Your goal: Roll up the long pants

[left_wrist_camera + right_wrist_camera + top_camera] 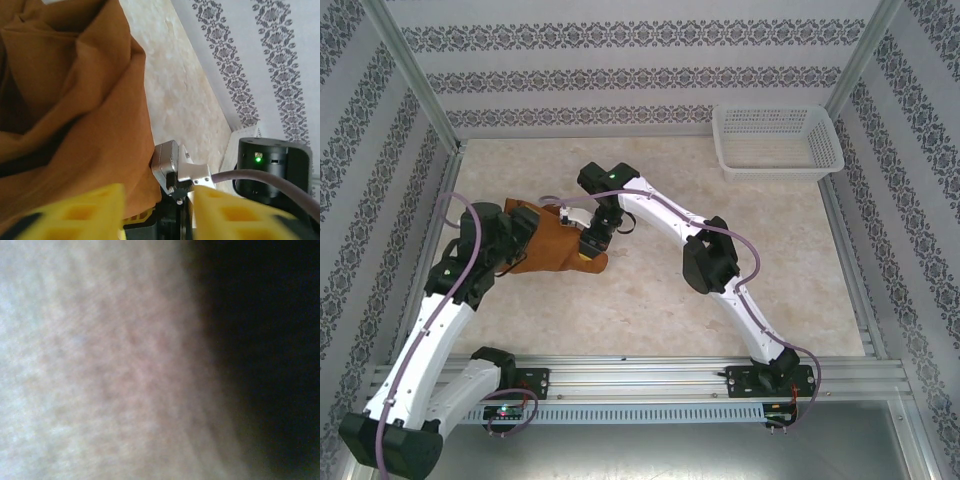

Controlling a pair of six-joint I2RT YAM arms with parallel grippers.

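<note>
**Left gripper** [159, 197]: the yellow fingers [85, 210] stand well apart, with nothing clamped between them.

**The long pants** [75, 100]: a bunched rust-brown bundle lies just beyond the left fingertips. Its folds rise ahead of one finger, and the other finger faces the right gripper.

**Right gripper** [592, 245]: it sits at the bundle's opposite end with the jaws drawn almost together. Whether cloth is pinched cannot be told, as the wrist view is blurred.

**Position:** the bundle rests on the table between the two sets of fingers.
</note>
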